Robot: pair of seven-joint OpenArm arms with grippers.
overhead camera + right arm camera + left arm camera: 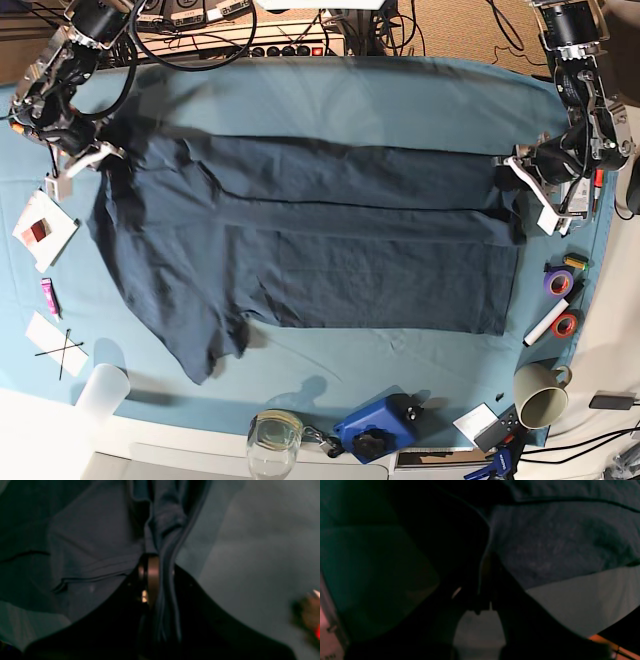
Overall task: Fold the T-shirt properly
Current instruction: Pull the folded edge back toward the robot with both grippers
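Dark fabric (pixel 545 542) hangs over the pincer (pixel 480 580), its edge running downward.

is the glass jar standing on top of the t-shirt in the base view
No, the glass jar stands on the tablecloth, below the T-shirt in the base view.

In the base view, the left arm (pixel 585 95) is angled down at two o'clock and the right arm (pixel 62 85) at ten o'clock, with both grippers (pixel 510 180) (pixel 108 160) pointed inward and their jaws drawn close together.
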